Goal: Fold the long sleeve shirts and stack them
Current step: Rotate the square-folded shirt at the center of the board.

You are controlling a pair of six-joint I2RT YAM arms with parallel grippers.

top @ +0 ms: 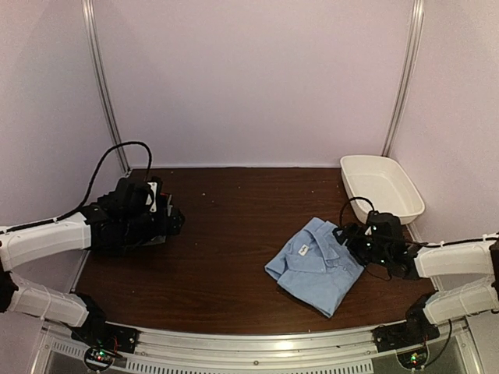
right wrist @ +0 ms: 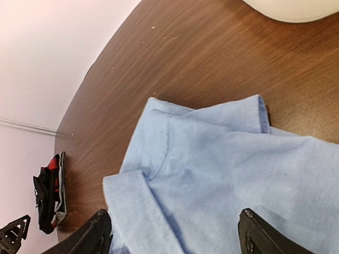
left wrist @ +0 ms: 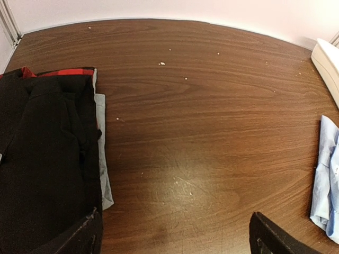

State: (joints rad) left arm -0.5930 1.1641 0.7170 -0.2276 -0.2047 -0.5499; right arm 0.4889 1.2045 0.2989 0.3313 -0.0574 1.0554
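A light blue collared shirt (top: 316,265) lies folded on the brown table, right of centre, its white label facing up. My right gripper (top: 347,234) hovers at the shirt's right edge. In the right wrist view it (right wrist: 175,235) stands open just above the blue cloth (right wrist: 222,169), gripping nothing. A black shirt (left wrist: 47,159) tops a folded pile at the left, over a red plaid layer (left wrist: 63,71) and a pale one (left wrist: 103,159). My left gripper (left wrist: 177,235) is open over bare wood beside that pile. In the top view the left arm (top: 132,214) hides most of the pile.
A white oval tub (top: 382,187) stands at the back right corner. Small crumbs dot the wood (left wrist: 161,63). Pale walls and two metal posts close in the back and sides. The blue shirt's edge (left wrist: 328,174) shows at the right of the left wrist view.
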